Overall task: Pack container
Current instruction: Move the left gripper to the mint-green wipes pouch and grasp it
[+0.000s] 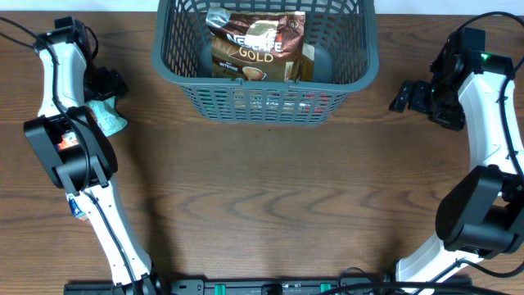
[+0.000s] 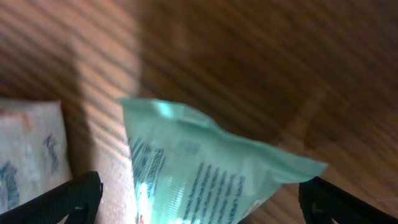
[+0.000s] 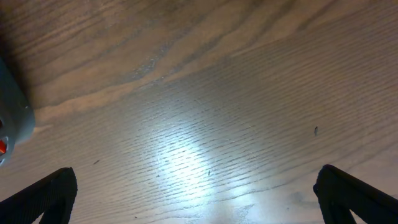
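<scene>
Overhead bright, sharp; left wrist view blurred; right wrist view shows glare on the table (image 3: 180, 155).

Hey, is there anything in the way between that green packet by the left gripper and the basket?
Nothing visible. Only bare wood lies between the green packet and the container, so just its own near wall has to be cleared. Inside, the coffee bag already takes up the middle.

Container (image 1: 266, 105): placed at the far edge of the table (image 1: 270, 197), centred.
Coffee pouch (image 1: 258, 45): laid inside the container.
Packet (image 1: 110, 121): laid on the table, left of the container.
Second pack (image 2: 28, 155): seen just beside the packet.
</scene>
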Action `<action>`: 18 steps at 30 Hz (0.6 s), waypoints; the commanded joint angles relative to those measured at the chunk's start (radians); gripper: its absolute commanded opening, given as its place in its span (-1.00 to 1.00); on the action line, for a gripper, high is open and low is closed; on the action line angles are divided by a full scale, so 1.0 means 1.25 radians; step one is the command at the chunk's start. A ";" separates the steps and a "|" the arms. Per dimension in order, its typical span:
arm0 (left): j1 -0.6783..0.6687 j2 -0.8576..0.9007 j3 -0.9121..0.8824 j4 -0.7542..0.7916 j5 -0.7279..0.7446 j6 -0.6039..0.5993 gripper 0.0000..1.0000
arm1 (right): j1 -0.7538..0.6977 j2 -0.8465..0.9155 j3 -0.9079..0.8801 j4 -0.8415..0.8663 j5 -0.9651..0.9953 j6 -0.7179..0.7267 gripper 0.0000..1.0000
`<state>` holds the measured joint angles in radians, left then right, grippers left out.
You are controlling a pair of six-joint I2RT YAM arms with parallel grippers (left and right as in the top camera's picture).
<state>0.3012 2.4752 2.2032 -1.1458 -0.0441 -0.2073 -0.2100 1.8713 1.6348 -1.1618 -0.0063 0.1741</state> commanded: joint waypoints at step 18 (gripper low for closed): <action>0.003 0.004 -0.071 0.033 0.051 0.045 0.97 | 0.006 -0.001 -0.003 -0.001 0.009 -0.012 0.98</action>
<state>0.3012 2.4752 2.1323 -1.1042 0.0162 -0.1589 -0.2100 1.8713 1.6348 -1.1618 -0.0063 0.1741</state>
